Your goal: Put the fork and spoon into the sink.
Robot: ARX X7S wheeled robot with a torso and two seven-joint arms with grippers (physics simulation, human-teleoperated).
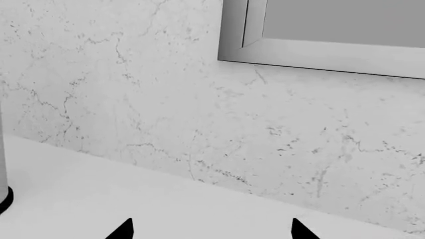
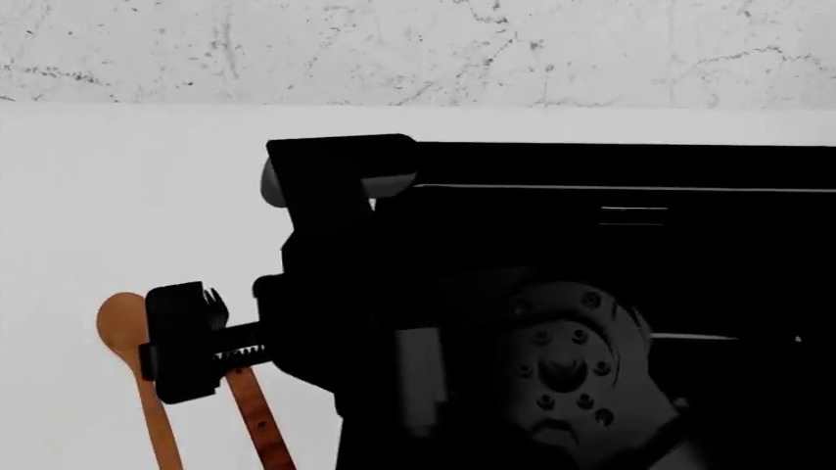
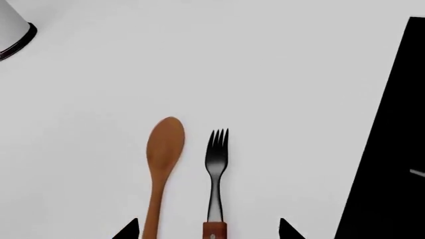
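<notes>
The fork (image 3: 216,164) lies flat on the white countertop (image 3: 219,59), black tines pointing away and its reddish-brown handle (image 2: 261,426) trailing back. The wooden spoon (image 3: 162,154) lies parallel beside it, on the side away from the black sink (image 3: 391,149). My right gripper (image 3: 207,230) hovers open over both handles, touching neither. In the head view one of its black fingers (image 2: 183,343) hides the fork's head, next to the spoon's bowl (image 2: 121,318). My left gripper (image 1: 212,230) is open and empty above bare countertop, facing the marble wall.
A pale cylinder with a black base ring (image 3: 13,30) stands beyond the utensils. A grey window frame (image 1: 319,50) is set in the marble backsplash (image 2: 392,49). My dark arm covers much of the sink (image 2: 679,164) in the head view.
</notes>
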